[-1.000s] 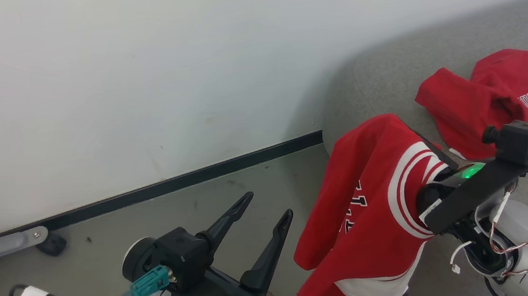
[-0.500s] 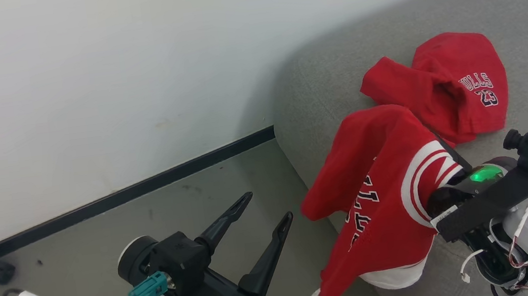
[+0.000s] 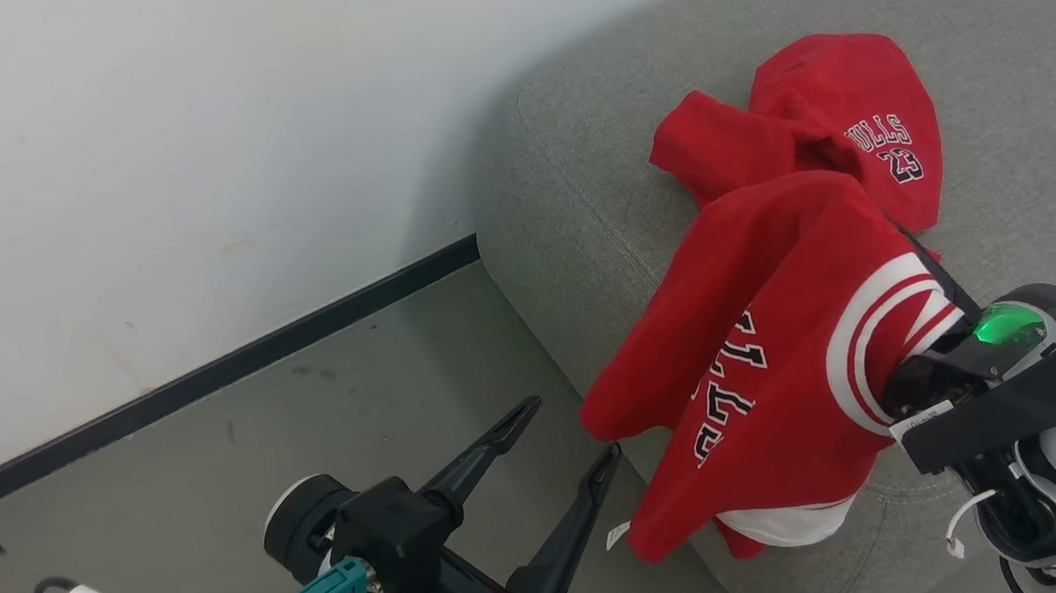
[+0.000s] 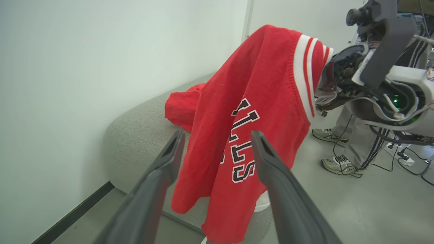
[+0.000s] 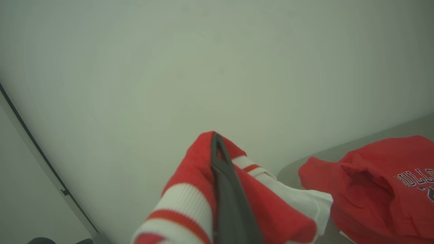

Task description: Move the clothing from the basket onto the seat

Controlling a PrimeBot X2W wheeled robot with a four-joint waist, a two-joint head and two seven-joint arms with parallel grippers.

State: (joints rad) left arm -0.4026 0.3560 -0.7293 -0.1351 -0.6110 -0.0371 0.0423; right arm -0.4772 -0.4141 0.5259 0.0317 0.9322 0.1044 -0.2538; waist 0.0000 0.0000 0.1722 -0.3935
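The right tool (image 5: 217, 149) is clamped on the jersey (image 3: 777, 357), which drapes from it over the seat's (image 3: 574, 180) edge; the left tool (image 3: 570, 429) gapes empty beside the hem. A second ago the jersey hung beside the other red garment (image 3: 829, 118) on the seat; now it overlaps it. In the head view, cloth swallows the right tool's front end.

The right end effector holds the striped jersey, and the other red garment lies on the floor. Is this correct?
No. The other red garment lies on the grey seat, as the head view shows. The right end effector does hold the striped jersey.
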